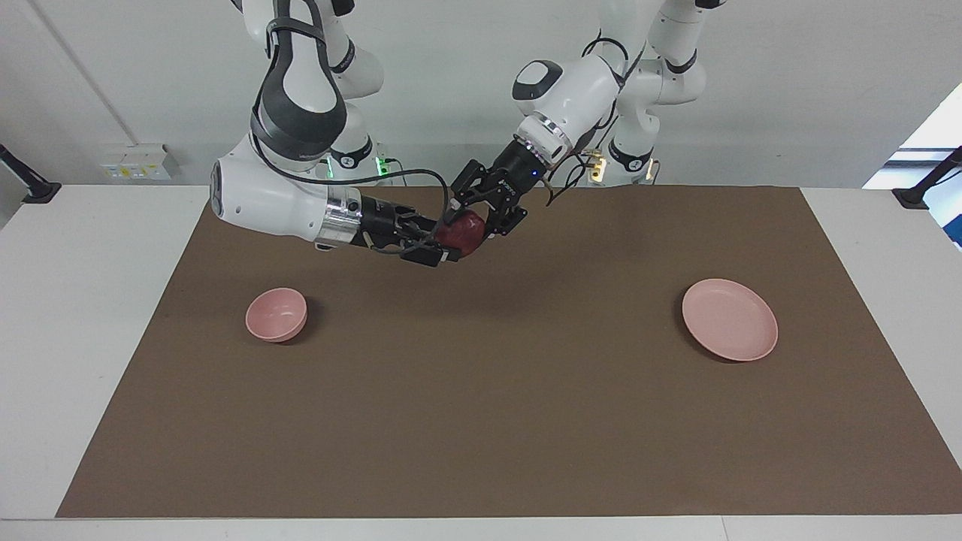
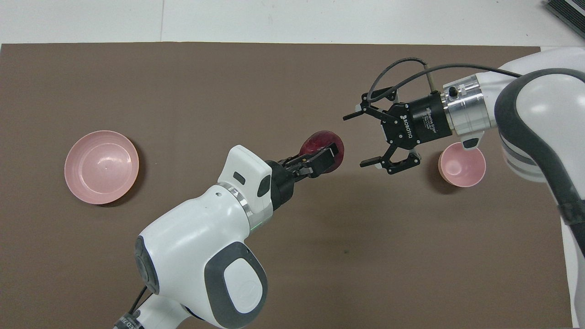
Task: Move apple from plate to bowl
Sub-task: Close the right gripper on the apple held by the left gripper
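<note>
1. Right gripper, coming in from the right arm's end of the table, is hanging in the air over the brown mat with its two fingers spread wide and nothing between them. It is pointing sideways at the apple.
2. One small deep pink bowl is sitting on the mat toward the right arm's end, with nothing in it. In the overhead view the right arm's wrist is covering a sliver of the bowl's rim, and the right gripper is hanging between the bowl and the apple.
3. One dark red apple is being held up in the air over the middle of the mat, toward the robots' edge of it. It is on neither dish.
4. Left gripper is reaching down at a slant from its arm and clenching the apple between its fingertips; in the overhead view the left gripper is pinching the fruit from both sides.
5. The open fingers of the right gripper are standing just beside the apple; they are not touching it.
6. One wide, shallow pink plate is lying bare on the mat toward the left arm's end, well apart from the bowl and both grippers. It shows again in the overhead view.
7. One white table is carrying the mat.
</note>
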{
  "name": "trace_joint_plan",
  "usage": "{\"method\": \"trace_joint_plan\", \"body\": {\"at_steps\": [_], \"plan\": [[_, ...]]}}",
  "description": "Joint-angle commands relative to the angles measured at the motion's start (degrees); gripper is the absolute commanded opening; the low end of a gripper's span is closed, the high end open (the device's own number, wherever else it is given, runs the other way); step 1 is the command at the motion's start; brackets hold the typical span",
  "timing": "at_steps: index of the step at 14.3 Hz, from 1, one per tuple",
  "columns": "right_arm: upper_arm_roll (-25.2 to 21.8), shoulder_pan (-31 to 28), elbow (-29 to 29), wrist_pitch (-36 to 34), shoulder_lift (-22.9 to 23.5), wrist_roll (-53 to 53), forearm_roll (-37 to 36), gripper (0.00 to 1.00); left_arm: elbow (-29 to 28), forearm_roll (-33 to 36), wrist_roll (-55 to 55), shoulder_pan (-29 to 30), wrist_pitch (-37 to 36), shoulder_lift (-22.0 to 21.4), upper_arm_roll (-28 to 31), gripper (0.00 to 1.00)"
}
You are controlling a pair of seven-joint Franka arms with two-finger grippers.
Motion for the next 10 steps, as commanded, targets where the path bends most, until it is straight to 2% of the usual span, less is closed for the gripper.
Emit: {"method": "trace_joint_plan", "body": {"at_steps": [1, 2, 3, 6, 7, 8, 10], "plan": [[0.07, -0.17, 0.44, 0.21, 0.37, 1.34, 1.33, 1.00, 1.43, -1.13, 0.41, -0.61, 1.92, 1.03, -0.16, 0.00], [0.07, -0.17, 0.52, 0.21, 0.37, 1.34, 1.33, 1.00, 1.35, -1.13, 0.49, -0.70, 1.74, 1.03, -0.16, 0.00], [0.07, -0.25, 0.61, 0.03, 0.37, 1.26, 1.60, 0.88, 1.35, -1.13, 0.41, -0.70, 1.65, 1.03, -0.16, 0.00], [0.07, -0.60, 0.61, -0.23, 0.46, 0.99, 4.85, 0.27, 1.43, -1.04, 0.41, -0.70, 0.95, 1.03, -0.25, 0.00], [0.07, -0.69, 0.87, -0.14, 0.46, 0.73, 5.02, 0.10, 1.43, -1.13, 0.41, -0.70, 0.95, 1.03, -0.25, 0.00], [0.07, -0.69, 0.88, -0.06, 0.54, 0.21, 5.11, 0.00, 1.43, -1.13, 0.41, -0.70, 0.95, 1.03, -0.25, 0.00], [0.07, -0.78, 0.96, -0.05, 0.54, -1.55, 4.85, 0.00, 1.35, -1.22, 0.32, -0.61, 0.95, 1.03, -0.25, 0.01]]}}
